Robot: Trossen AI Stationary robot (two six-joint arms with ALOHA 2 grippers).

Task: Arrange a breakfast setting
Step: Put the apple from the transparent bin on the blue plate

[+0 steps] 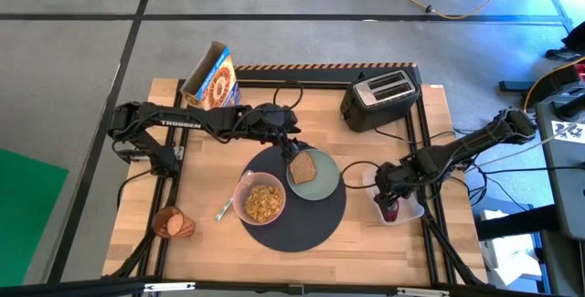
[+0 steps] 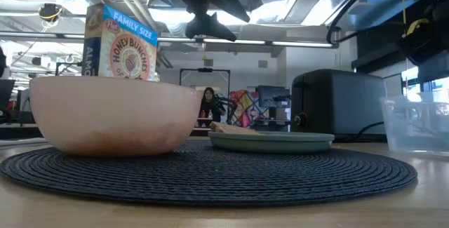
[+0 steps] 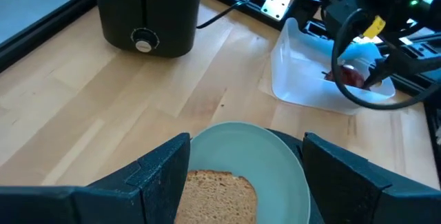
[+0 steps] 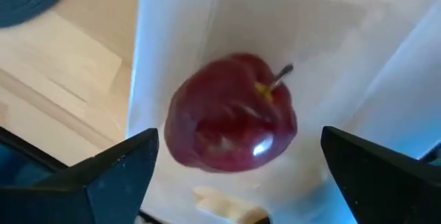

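- I take the mat (image 1: 294, 213) as my landmark: the pink bowl (image 1: 260, 201) of cereal sits on its left half, and the green plate (image 1: 322, 184) with the toast (image 1: 303, 165) sits on its upper right part.
- The apple (image 4: 231, 114) lies in the clear tub (image 1: 409, 211), on the bench (image 1: 210, 142) just right of the mat and apart from it.
- My right gripper (image 4: 238, 165) hangs right over the tub, jaws apart, one on each side of the apple and not touching it.
- I judge the step in hand to be picking the apple. To do it well I lower straight down, keep the jaws clear of the tub walls, and close across the widest part rather than on the stem.
- The skin looks glossy and round, so I expect it could slip. I would squeeze slowly and lift only once it sits firm.
- My left gripper (image 1: 285, 140) hovers over the mat's upper edge, above the toast, jaws apart and empty. I leave it waiting there.
- The spoon (image 1: 222, 210) lies on the bench just left of the mat, and the amber cup (image 1: 172, 224) lies tipped on its side farther left, near the bench corner. Both seem to need placing later.
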